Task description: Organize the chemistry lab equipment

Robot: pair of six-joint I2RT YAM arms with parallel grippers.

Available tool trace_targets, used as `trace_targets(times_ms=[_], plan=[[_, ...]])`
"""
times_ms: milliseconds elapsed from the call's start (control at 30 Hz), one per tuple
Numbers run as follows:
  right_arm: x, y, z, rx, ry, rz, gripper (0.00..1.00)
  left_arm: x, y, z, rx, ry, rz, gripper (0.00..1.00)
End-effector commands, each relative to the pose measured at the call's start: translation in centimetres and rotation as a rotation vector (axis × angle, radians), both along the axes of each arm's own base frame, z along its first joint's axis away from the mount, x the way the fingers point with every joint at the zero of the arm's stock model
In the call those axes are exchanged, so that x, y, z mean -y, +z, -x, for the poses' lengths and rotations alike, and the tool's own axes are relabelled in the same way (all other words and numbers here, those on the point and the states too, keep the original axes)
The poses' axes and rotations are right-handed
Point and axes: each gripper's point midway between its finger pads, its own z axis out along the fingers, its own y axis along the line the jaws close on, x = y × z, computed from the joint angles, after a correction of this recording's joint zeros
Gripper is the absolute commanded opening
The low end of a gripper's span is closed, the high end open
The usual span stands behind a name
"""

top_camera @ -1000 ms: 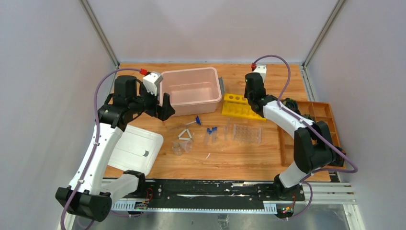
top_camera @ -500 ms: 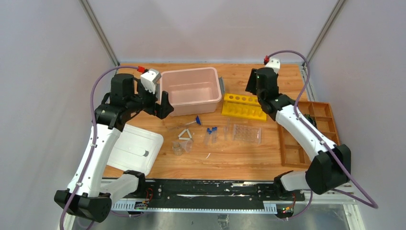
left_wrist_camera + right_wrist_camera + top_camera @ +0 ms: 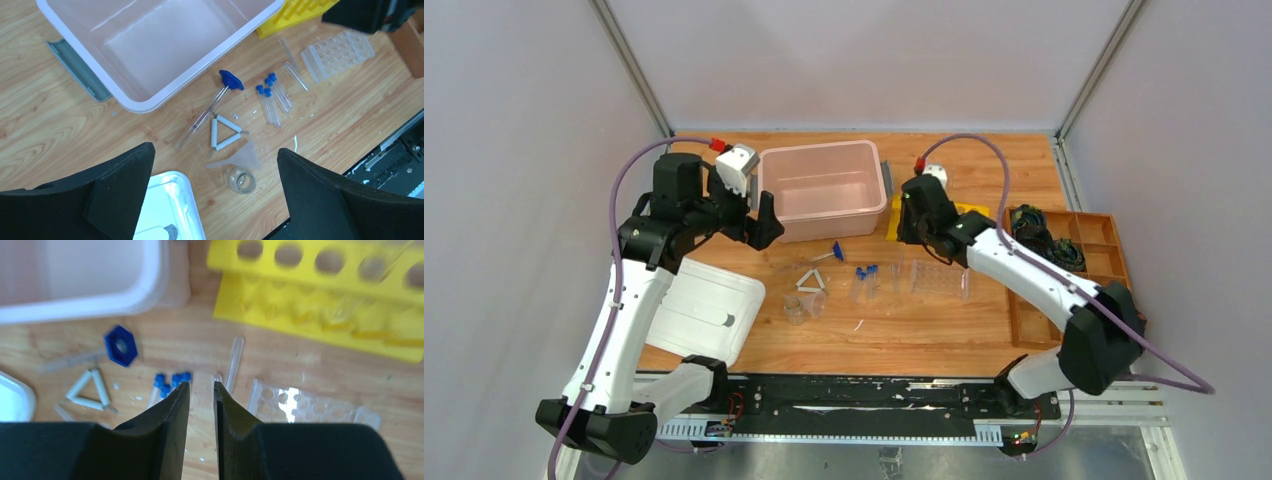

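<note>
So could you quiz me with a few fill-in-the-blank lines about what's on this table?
1. The big tub at the back is pale ____.
2. The tube stand with round holes is ____.
3. The caps on the small tubes are ____.
4. The white triangle lies on the ____ table.

Missing words: pink; yellow; blue; wooden

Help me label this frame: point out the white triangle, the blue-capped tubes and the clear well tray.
white triangle (image 3: 224, 134), left wrist view, on its right rod.
blue-capped tubes (image 3: 270, 103), left wrist view, on one tube's clear body.
clear well tray (image 3: 338, 54), left wrist view, middle of the wells.
</note>
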Motion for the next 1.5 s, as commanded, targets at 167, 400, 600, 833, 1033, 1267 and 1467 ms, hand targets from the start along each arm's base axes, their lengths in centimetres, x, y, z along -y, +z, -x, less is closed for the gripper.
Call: trace_targets(times_ms=[167, 400, 600, 833, 1033, 1267, 1467], plan=[[-2.3, -9.9, 3.0, -0.234, 0.022, 0.04, 0.27, 0.3, 1.0, 1.0, 0.03, -0.04, 0.005, 0.96], [-1.3, -12.6, 1.6, -0.242, -0.057, 0.154, 0.37, 0.9, 0.6, 1.9, 0.028, -0.097, 0.02, 0.93], [-0.9, -13.7, -0.4, -0.218, -0.125, 0.223, 0.4, 1.1, 0.8, 2.2, 0.026, -0.112, 0.027, 0.93], [-0.1, -14.4, -1.8, -0.192, -0.201, 0.291, 0.35, 1.0, -0.1, 2.2, 0.018, -0.123, 0.008, 0.93], [0.1, -15.8, -1.8, -0.217, -0.211, 0.32, 0.34, 1.2, 0.5, 2.1, 0.027, -0.13, 0.016, 0.93], [0.3, -17.8, -1.0, -0.254, -0.215, 0.32, 0.31, 1.3, 0.5, 2.2, 0.025, -0.139, 0.02, 0.93], [-0.4, -16.7, -1.3, -0.237, -0.189, 0.292, 0.1, 1.3, 0.8, 2.1, 0.026, -0.13, 0.025, 0.93]])
